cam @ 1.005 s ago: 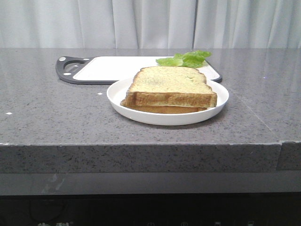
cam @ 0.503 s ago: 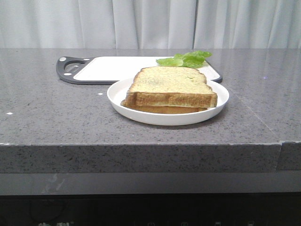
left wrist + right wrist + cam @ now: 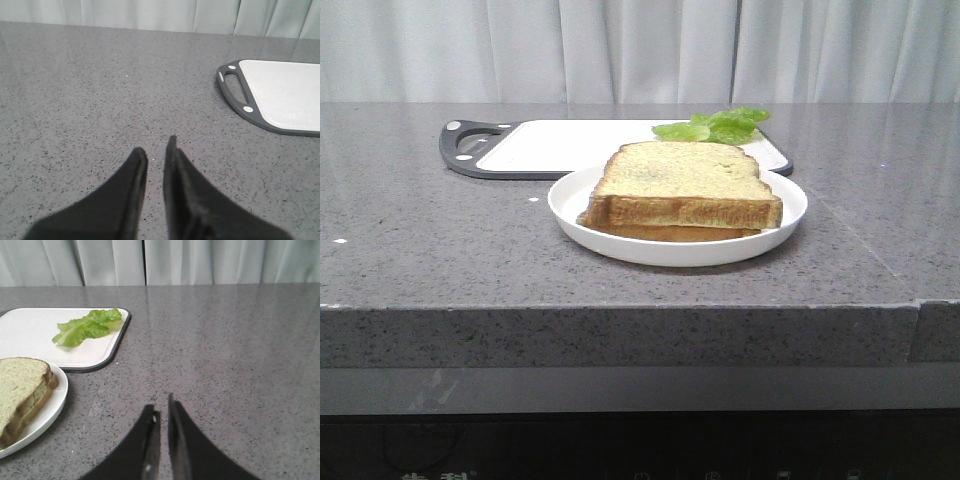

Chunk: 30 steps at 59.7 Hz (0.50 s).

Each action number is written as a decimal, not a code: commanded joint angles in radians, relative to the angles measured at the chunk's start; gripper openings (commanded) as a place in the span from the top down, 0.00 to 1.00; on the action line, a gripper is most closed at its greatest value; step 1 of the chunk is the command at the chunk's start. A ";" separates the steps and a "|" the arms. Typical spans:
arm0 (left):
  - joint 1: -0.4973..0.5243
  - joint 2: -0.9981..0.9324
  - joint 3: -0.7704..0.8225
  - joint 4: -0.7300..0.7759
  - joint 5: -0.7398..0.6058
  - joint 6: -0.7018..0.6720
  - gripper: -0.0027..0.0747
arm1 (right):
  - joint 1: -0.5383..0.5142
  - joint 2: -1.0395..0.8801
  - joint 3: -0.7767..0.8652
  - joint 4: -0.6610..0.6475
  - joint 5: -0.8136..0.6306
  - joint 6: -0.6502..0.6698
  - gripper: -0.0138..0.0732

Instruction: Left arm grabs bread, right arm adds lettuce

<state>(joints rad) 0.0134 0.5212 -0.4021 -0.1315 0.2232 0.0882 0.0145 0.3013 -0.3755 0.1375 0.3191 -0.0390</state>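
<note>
Bread [image 3: 682, 172] sits stacked on a second slice on the plate [image 3: 570, 205], lettuce [image 3: 715, 126] at 12 o'clock behind it. Left gripper [image 3: 156, 155] and right gripper [image 3: 162, 412] look nearly closed, empty. Risk: grabbing both slices, probably, since their edges line up.

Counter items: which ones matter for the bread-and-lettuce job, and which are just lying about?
In the job:
- bread, top slice of two stacked on the plate
- lettuce, on the cutting board
- left gripper, empty
- right gripper, empty

Just there:
- white plate
- cutting board
- lower bread slice
</note>
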 commanded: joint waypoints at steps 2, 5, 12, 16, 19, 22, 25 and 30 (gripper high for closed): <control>0.004 0.009 -0.035 -0.012 -0.086 -0.011 0.44 | 0.000 0.017 -0.036 -0.012 -0.076 -0.004 0.45; 0.004 0.009 -0.035 -0.012 -0.086 -0.011 0.30 | 0.000 0.017 -0.036 -0.012 -0.076 -0.004 0.38; 0.004 0.009 -0.035 -0.012 -0.091 -0.011 0.19 | 0.000 0.017 -0.036 -0.012 -0.076 -0.004 0.33; 0.004 0.009 -0.035 -0.031 -0.103 -0.011 0.19 | 0.000 0.017 -0.036 -0.012 -0.076 -0.004 0.33; 0.004 0.009 -0.035 -0.075 -0.111 -0.011 0.19 | 0.000 0.017 -0.036 -0.012 -0.076 -0.004 0.33; 0.000 0.012 -0.038 -0.120 -0.101 -0.011 0.19 | 0.000 0.017 -0.036 -0.012 -0.076 -0.004 0.33; -0.012 0.023 -0.051 -0.166 -0.063 -0.011 0.19 | 0.000 0.017 -0.036 -0.012 -0.076 -0.004 0.33; -0.043 0.058 -0.104 -0.209 0.037 -0.011 0.19 | 0.000 0.017 -0.036 -0.012 -0.076 -0.004 0.33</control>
<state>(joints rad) -0.0036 0.5444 -0.4344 -0.2797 0.2583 0.0882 0.0145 0.3013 -0.3755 0.1375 0.3208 -0.0390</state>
